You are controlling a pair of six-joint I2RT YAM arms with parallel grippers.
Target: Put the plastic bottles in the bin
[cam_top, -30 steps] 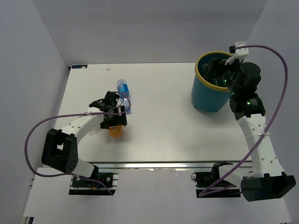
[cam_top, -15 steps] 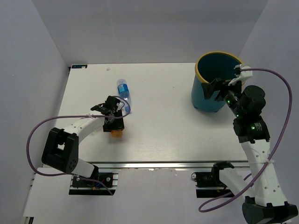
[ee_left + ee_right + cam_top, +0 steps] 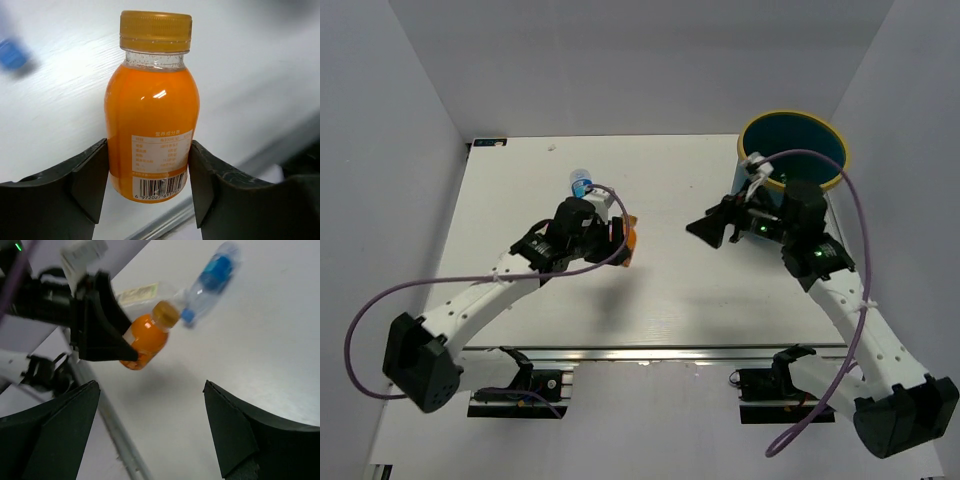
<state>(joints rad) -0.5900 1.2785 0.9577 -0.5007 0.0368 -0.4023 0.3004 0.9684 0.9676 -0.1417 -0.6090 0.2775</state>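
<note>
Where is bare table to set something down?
Bare: far strip between clear blue-labelled plastic bottle and round teal yellow-rimmed bin; white table centre toward its near edge. Crowded: around held orange plastic bottle and open right pincer.

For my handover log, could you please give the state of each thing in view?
Orange drink bottle: capped, gripped, held above the table.
Blue-labelled bottle: lying on its side on the table.
Bin: upright, open-topped.
Left end effector: shut on the orange drink bottle.
Right end effector: open, empty.
</note>
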